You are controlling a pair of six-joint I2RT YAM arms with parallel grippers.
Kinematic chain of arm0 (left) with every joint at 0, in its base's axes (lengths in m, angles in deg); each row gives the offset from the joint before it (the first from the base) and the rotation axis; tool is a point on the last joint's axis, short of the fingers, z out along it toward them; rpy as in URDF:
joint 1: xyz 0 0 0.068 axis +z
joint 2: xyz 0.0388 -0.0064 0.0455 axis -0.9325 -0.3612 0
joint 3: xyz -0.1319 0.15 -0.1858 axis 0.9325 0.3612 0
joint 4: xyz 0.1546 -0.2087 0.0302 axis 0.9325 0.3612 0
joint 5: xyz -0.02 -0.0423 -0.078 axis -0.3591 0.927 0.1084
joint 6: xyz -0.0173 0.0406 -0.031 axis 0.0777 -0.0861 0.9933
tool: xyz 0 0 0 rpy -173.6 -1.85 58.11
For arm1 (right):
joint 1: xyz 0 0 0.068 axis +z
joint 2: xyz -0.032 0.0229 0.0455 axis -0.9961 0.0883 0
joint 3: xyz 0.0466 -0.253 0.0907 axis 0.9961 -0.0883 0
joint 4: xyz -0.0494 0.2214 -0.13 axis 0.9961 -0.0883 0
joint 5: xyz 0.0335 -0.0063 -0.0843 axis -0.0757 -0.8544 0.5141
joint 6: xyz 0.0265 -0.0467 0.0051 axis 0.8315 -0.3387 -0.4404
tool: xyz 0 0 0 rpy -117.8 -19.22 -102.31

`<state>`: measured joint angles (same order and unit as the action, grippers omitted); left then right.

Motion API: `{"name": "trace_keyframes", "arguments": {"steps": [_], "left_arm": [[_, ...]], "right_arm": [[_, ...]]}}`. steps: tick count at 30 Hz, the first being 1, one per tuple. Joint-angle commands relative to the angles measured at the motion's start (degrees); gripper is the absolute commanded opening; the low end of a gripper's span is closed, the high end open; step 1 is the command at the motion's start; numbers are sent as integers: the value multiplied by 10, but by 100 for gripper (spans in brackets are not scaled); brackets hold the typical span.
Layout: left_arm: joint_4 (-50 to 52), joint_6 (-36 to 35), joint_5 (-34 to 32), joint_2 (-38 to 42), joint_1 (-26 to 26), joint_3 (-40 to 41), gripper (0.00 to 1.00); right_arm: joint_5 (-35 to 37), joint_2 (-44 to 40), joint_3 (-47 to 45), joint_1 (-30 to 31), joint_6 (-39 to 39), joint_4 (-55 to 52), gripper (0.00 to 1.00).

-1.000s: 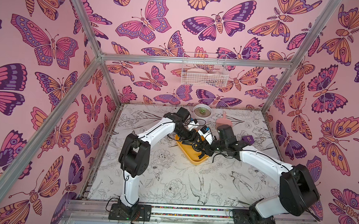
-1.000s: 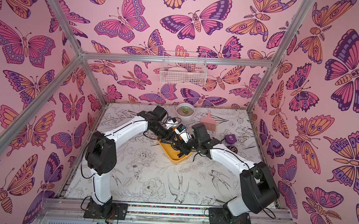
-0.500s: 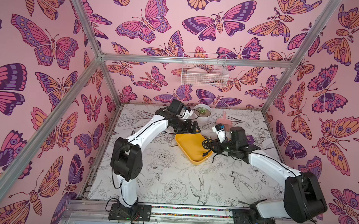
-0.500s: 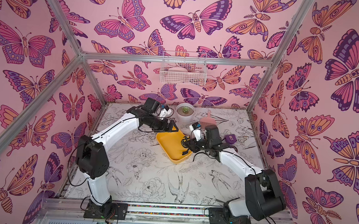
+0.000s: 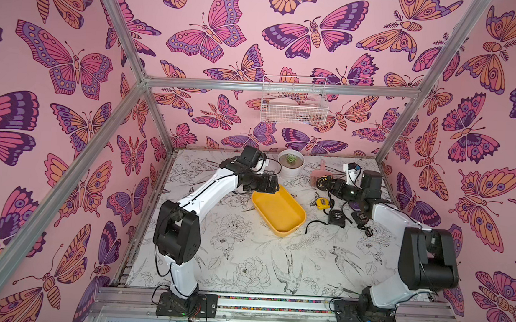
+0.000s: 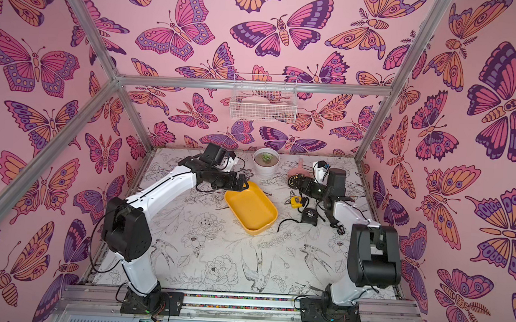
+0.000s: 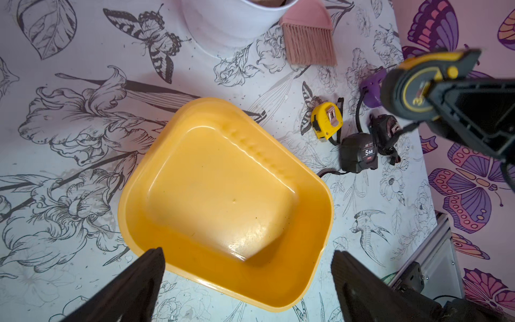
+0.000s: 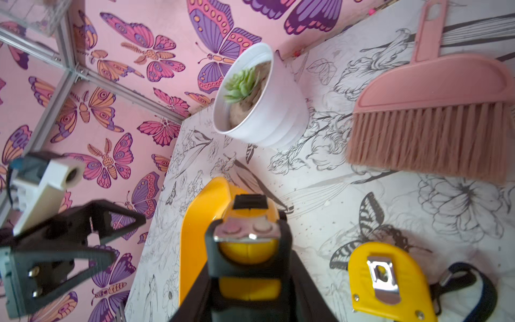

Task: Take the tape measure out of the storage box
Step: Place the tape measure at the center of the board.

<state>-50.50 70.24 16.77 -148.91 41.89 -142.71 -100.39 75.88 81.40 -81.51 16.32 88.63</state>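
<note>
Tape measure [image 5: 321, 182], black with yellow trim, is being pinched between the jaws of the right gripper [image 8: 248, 237]. It is hanging in the air above the patterned table [image 5: 244, 259]. It is sitting outside the storage box [image 5: 278, 210], off to the box's right, close to the bristles of a pink hand brush [image 5: 318, 176]. In the right wrist view, the gripper's black fingers [image 8: 284, 251] are pressing on both sides of the tape measure, with its metal clip facing the camera.

The left gripper [image 7: 246, 252] is hovering over the far left end of the mustard-yellow storage box. Its jaws are spreading wide and are holding nothing. The box is resting flat on the table, angled diagonally.

Four more items are lying on the table to the right of the box, beneath the right arm. A small yellow tape measure [image 5: 321, 203] is lying nearest the brush. A black tape measure [image 5: 337, 217] with a wrist strap is lying just beside it, and a third dark one [image 5: 361, 218] and a purple one are lying a little farther right.

A white pot [image 5: 290, 165] with a green succulent is standing at the back of the table. A white wire basket [image 5: 294, 104] is hanging on the butterfly-printed rear wall.
</note>
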Motion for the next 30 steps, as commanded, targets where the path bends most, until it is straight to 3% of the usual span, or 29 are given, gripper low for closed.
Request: {"name": "trace_keyframes", "arguments": {"steps": [1, 8, 14, 19, 26, 28, 30], "left_arm": [[2, -16, -13, 31, -4, 26, 100], [2, -18, -28, 59, -5, 72, 99], [1, -19, -32, 64, -5, 86, 99], [-2, -21, -38, 67, -5, 93, 100], [-12, -25, -50, 85, -5, 105, 99], [-16, -25, -51, 89, -5, 108, 100], [-17, -22, -55, 94, -5, 111, 100]], "right_arm": [[-43, 65, 60, 0, 42, 28, 14], [-32, 141, 118, 31, 30, -24, 16], [-12, 177, 87, 59, 68, 15, 19], [32, 185, 70, 69, 55, -21, 30], [81, 161, 72, 80, 15, -78, 74], [91, 147, 75, 85, 5, -90, 99], [119, 127, 90, 93, -19, -135, 99]]}}
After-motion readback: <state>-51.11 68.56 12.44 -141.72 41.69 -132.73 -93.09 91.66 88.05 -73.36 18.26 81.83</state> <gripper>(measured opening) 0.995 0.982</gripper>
